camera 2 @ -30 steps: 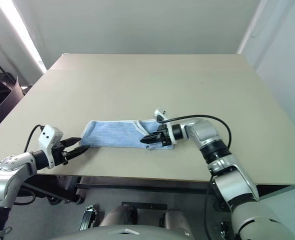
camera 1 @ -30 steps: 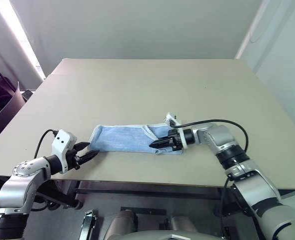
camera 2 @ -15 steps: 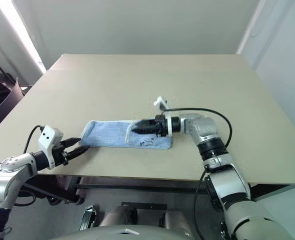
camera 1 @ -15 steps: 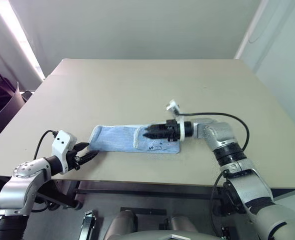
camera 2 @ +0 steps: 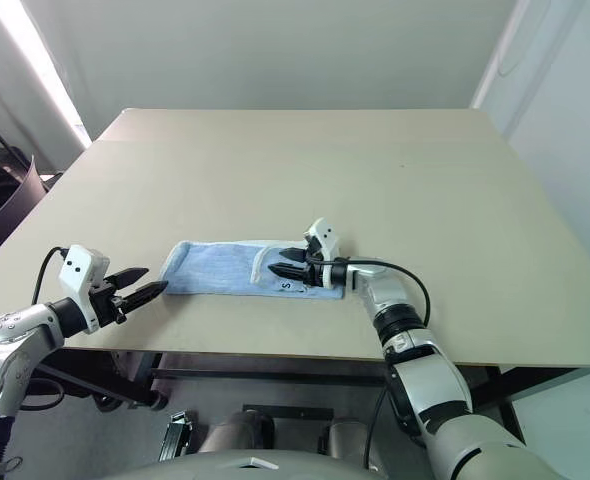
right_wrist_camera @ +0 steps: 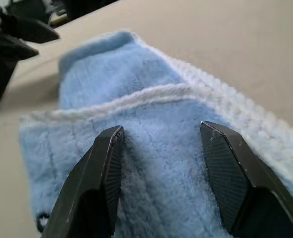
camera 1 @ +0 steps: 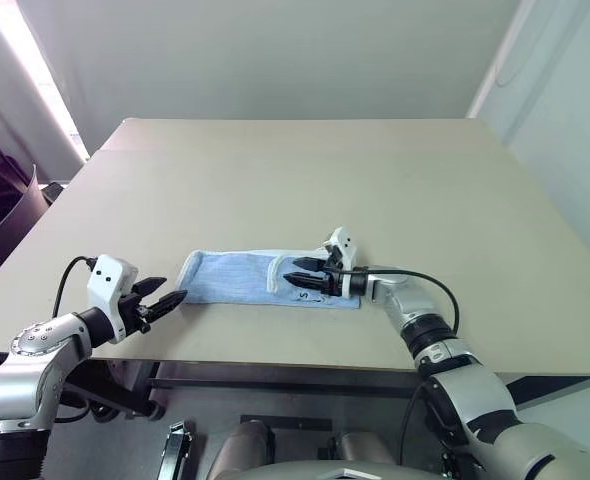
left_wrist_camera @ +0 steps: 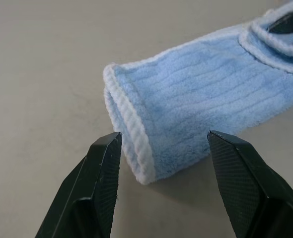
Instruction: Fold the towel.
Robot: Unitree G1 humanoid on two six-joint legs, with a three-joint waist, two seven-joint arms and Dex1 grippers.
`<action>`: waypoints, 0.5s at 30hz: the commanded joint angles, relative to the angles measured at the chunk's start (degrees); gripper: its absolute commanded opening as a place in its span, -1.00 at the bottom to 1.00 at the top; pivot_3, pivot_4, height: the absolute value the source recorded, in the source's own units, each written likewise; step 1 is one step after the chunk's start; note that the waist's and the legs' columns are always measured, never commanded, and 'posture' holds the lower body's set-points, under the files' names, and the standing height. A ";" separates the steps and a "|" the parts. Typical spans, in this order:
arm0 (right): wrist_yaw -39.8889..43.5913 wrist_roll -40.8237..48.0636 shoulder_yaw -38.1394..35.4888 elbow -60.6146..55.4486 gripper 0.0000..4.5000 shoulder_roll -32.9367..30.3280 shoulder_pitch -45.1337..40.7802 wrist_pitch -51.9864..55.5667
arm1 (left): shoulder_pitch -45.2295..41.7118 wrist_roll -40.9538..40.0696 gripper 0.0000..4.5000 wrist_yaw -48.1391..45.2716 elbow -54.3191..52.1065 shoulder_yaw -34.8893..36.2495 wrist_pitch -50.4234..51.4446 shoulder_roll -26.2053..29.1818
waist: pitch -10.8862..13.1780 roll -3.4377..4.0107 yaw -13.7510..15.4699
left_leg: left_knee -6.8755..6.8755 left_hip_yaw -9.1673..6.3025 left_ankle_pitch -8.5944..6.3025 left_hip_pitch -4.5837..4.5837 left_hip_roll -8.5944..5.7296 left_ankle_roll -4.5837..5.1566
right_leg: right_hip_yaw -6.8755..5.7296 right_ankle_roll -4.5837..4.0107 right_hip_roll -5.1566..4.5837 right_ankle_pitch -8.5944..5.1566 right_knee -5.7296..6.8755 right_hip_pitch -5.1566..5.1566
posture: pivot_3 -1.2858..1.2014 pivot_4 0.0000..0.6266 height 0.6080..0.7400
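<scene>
The towel (camera 1: 230,277) lies as a long light-blue strip close to the table's front edge. Its right end is folded back over itself, with a white stitched edge (camera 1: 274,273) showing and a small dark logo (camera 1: 306,293) near the front. My right gripper (camera 1: 297,272) is open and low over that folded right part; in the right wrist view its two fingers (right_wrist_camera: 104,168) straddle the terry cloth (right_wrist_camera: 156,129). My left gripper (camera 1: 170,297) is open just off the towel's left end (left_wrist_camera: 131,134), pointing at it with nothing held.
The beige table (camera 1: 295,170) stretches far behind the towel. Its front edge (camera 1: 275,352) runs just below the strip. A dark chair (camera 1: 10,220) stands off the table's left side.
My right gripper, shut on the towel's right end a second ago, carried that end leftward over the strip, opened and let it go; its arm then sank lower. The left gripper stayed about where it was.
</scene>
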 commanded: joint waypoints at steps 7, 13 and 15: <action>1.17 0.62 -3.04 2.82 1.00 1.02 -3.10 -2.90 | -1.80 -4.74 0.54 0.10 2.83 6.18 3.72 0.22 | 0.01 0.02 -0.56 | -0.05 -0.12 0.00 0.88 0.00 -0.02 | 0.02 -0.23 0.06 -0.12 -0.04 0.84 | 0.03 -1.00 1.00; -0.06 0.95 -3.82 -2.83 1.00 1.53 -2.77 -0.43 | -4.79 -5.84 0.98 2.40 7.59 6.35 9.58 0.52 | 0.04 0.06 -0.56 | -0.08 -0.13 0.01 0.76 -0.01 -0.03 | 0.02 -0.06 0.05 -0.02 -0.05 0.68 | 0.03 -1.00 1.00; -1.47 1.04 -4.09 -4.47 1.00 2.01 -2.63 0.48 | -6.15 -6.11 0.98 2.38 8.90 5.12 11.95 0.33 | 0.03 0.05 -0.58 | -0.12 -0.13 0.01 0.71 -0.01 -0.03 | 0.02 -0.05 0.05 -0.02 -0.05 0.61 | 0.03 -1.00 1.00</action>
